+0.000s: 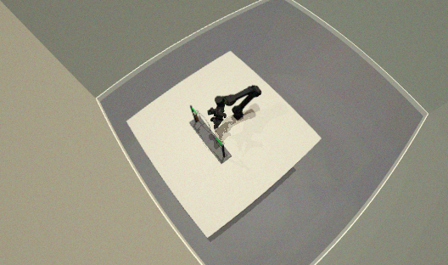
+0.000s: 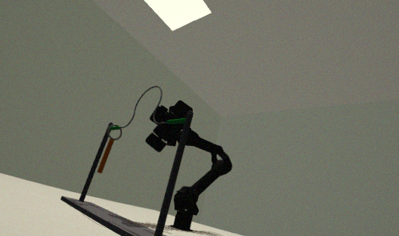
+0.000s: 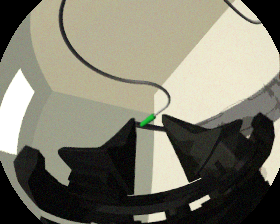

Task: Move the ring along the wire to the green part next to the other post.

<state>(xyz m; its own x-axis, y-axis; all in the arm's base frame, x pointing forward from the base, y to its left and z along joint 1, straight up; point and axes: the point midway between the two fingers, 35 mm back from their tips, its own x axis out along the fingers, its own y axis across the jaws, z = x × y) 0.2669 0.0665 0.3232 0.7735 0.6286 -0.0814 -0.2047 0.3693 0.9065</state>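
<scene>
The handle (image 2: 105, 155) hangs upright below its ring (image 2: 115, 133) at the far-left post, well apart from the gripper (image 2: 156, 141) (partly closed, empty), which must reach left toward it.

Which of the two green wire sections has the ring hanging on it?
The green section at the far post, where the ring and orange handle hang. The other green section is bare.
</scene>
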